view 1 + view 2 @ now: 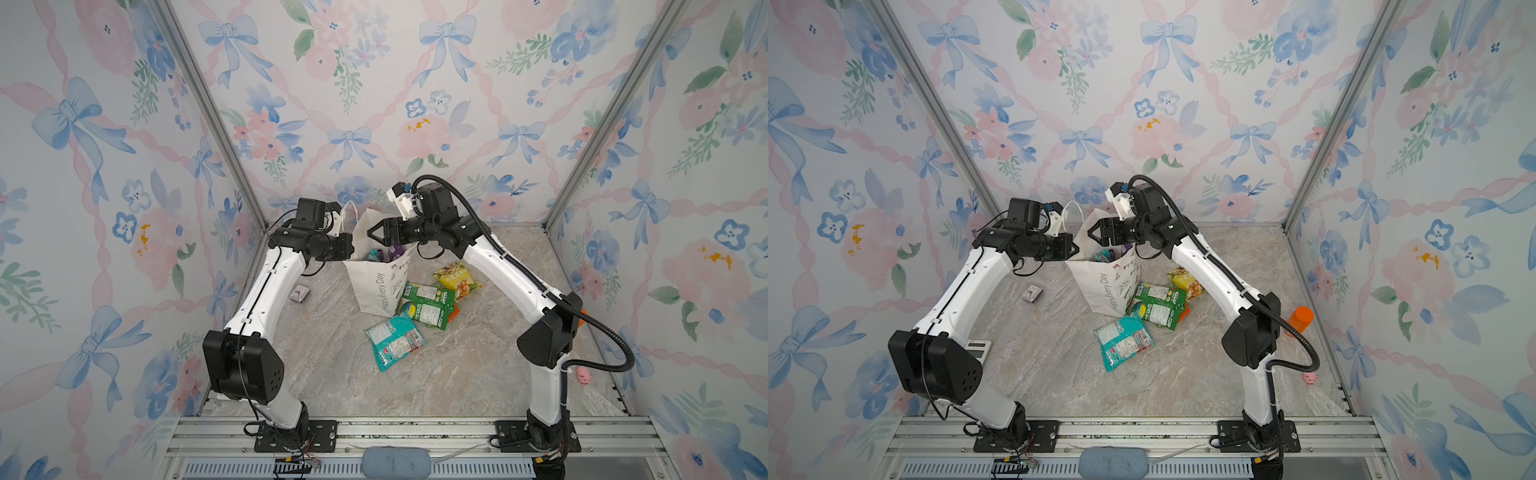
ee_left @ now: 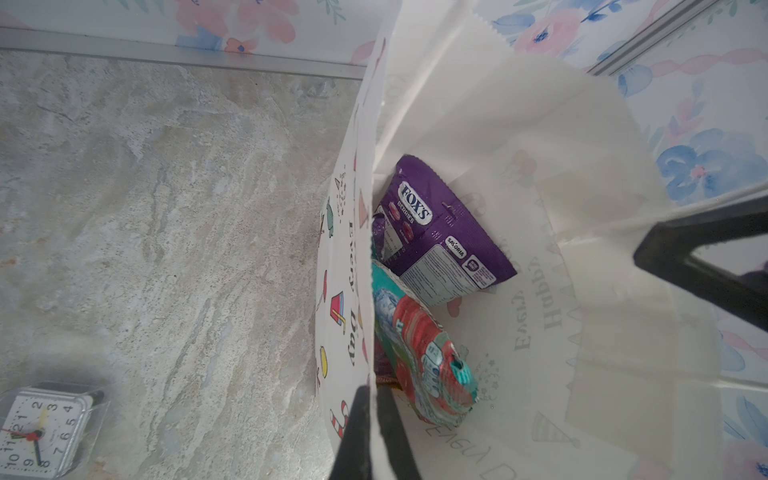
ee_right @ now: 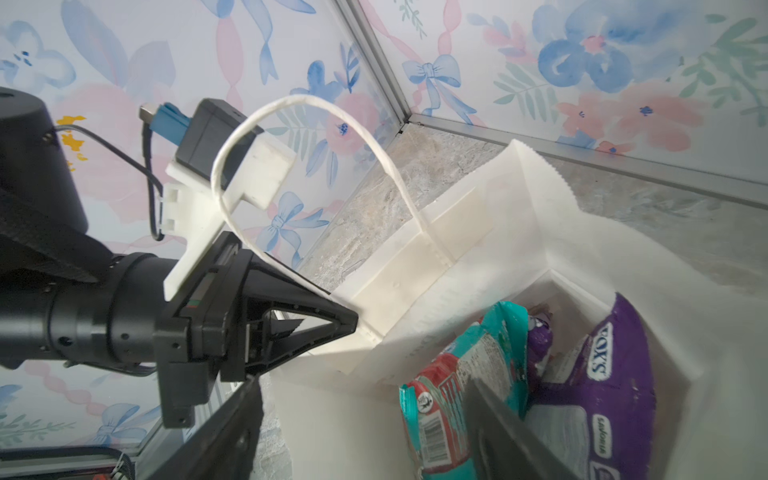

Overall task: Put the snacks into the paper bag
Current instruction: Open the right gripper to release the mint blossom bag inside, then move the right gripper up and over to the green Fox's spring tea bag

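Grey marble-patterned desk (image 1: pixel 457 374): carries the bag, four loose packets and some small items.
Tall white paper bag with party drawings (image 1: pixel 376 286): stands upright toward the back of the desk, between the two arms. Its mouth is open and one white cord handle stands up.
Left gripper (image 3: pixel 351 322): jaws pinched together on the bag's rim, on the side nearest that arm.
Right gripper (image 1: pixel 371 234): jaws spread wide and empty, over the bag's open mouth.
Glossy purple FOX'S Berries packet (image 2: pixel 440 232): inside the bag, leaning on a wall.
Crumpled teal-and-red packet (image 2: pixel 419 353): inside the bag, touching the purple one.
Flat teal packet (image 1: pixel 395 340): lies on the desk near the front of the bag.
Glossy green packet (image 1: pixel 428 305): lies just right of the bag's base, over an orange packet (image 1: pixel 456 312) of which only an edge shows.
Yellow chip bag (image 1: pixel 457 280): just behind the green packet.
White calculator (image 1: pixel 978 347): partly hidden by the left arm's elbow.
Orange-capped bottle (image 1: pixel 1301 318): by the right wall.
Small clear-cased alarm clock (image 2: pixel 41 428): left of the bag, apart from it.
Pink pig toy (image 1: pixel 1310 377): near the right arm's base.
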Controlling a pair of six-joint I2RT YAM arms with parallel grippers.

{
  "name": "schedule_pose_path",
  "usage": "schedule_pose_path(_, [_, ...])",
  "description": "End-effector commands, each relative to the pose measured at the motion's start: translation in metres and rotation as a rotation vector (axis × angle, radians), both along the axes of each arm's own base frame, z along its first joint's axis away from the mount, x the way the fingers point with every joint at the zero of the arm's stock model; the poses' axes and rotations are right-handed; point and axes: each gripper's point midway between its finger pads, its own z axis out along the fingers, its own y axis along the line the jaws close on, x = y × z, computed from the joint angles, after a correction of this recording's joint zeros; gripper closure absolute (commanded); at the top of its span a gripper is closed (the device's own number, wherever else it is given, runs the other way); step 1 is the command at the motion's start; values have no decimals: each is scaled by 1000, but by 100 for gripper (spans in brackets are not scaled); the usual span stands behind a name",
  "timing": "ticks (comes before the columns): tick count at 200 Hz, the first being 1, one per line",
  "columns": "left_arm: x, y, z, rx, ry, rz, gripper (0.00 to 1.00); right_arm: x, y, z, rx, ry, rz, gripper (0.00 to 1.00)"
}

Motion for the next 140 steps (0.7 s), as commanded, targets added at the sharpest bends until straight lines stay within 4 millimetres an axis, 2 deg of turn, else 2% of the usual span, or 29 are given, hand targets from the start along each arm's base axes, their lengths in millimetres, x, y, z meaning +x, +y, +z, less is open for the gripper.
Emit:
schedule_pose_path(1, [2, 1, -2, -14, 5, 7, 100, -7, 8, 38, 123, -65, 67, 19])
schedule_pose_path(24, [2, 0, -2, -14, 5, 4, 100, -7, 16, 45, 178, -71, 105, 13])
schedule_pose_path(59, [1, 0, -1, -16, 4, 3, 100, -10, 30, 67, 295, -96, 179, 3])
schedule_pose_path(112, [1, -1, 0, -17, 1, 1, 100, -10, 55, 88, 483, -29, 309, 0])
schedule_pose_path(140, [1, -2, -1, -18, 5, 0, 100, -15, 58, 120, 564, -52, 351, 1])
